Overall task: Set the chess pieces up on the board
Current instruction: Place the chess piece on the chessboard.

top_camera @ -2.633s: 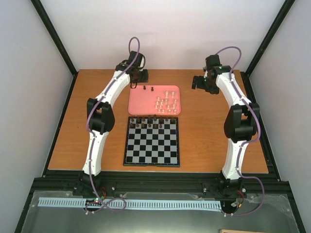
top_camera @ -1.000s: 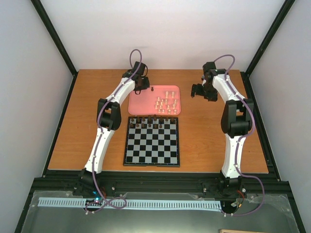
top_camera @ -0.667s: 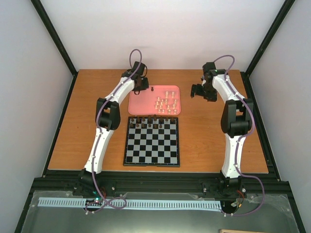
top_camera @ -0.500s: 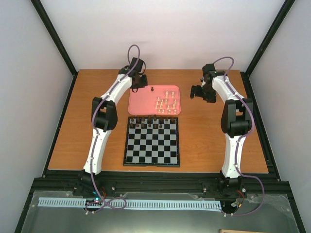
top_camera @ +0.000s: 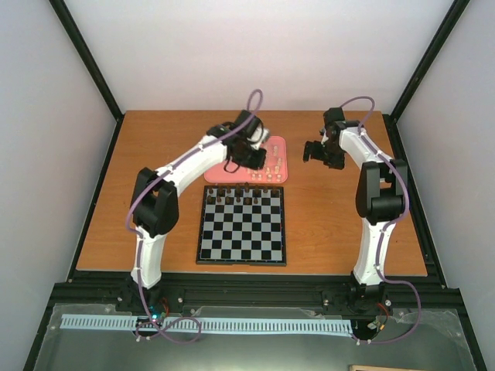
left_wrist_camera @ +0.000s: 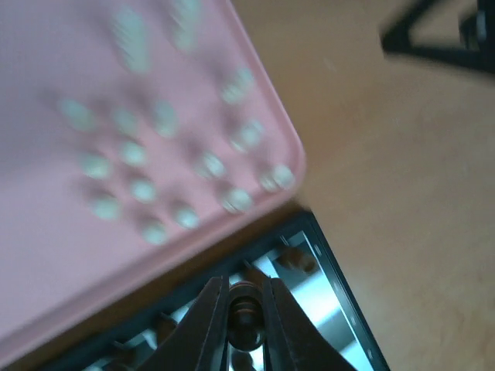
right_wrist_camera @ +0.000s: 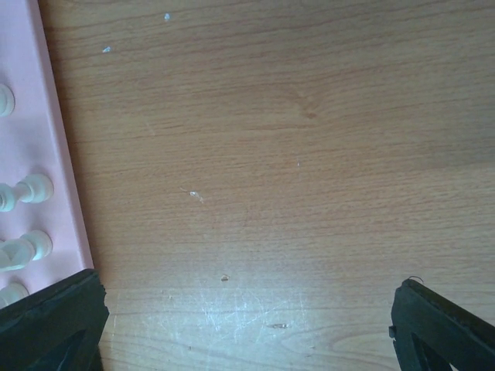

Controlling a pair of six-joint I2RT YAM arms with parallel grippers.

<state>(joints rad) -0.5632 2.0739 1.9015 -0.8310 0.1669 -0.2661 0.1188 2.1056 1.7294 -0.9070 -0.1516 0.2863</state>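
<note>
Left gripper [left_wrist_camera: 246, 328] is clenched on a dark piece [left_wrist_camera: 246, 311] above the pink tray [top_camera: 278, 145], which lies at 12 o'clock from the board [top_camera: 241, 232]. Right gripper [top_camera: 312, 151] hangs released over the table [right_wrist_camera: 271, 154] at the tray's 3 o'clock. Cream pieces [left_wrist_camera: 131, 154] stand in the tray.

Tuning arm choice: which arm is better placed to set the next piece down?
Left. The left gripper grips a dark piece near the board; the right gripper is open over bare table.
</note>
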